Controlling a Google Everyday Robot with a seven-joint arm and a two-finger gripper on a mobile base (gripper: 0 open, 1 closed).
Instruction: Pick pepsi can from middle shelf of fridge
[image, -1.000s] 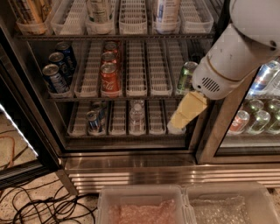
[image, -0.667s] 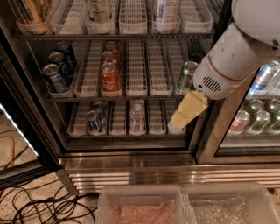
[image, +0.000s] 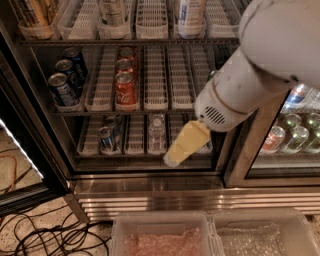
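Observation:
The fridge (image: 150, 199) stands open in front of me. Three dark-blue pepsi cans stand in the leftmost lane of the middle shelf (image: 155, 85), the front one (image: 62, 90) nearest me. Red cola cans (image: 125, 88) stand two lanes to their right. A green can (image: 212, 75) at the shelf's right end is mostly hidden by my arm. My gripper (image: 181, 146) is yellowish. It hangs in front of the bottom shelf, right of centre, well below and to the right of the pepsi cans.
The bottom shelf holds a small can (image: 105, 139) and a water bottle (image: 156, 127). Tall bottles stand on the top tier. Cans sit behind the shut right glass door (image: 285, 132). Two clear plastic bins (image: 160, 235) lie below. Cables (image: 45, 235) lie on the floor at the left.
My arm and gripper have moved left and a little down, from in front of the right end of the shelves toward the middle of the bottom shelf. The cans have not moved.

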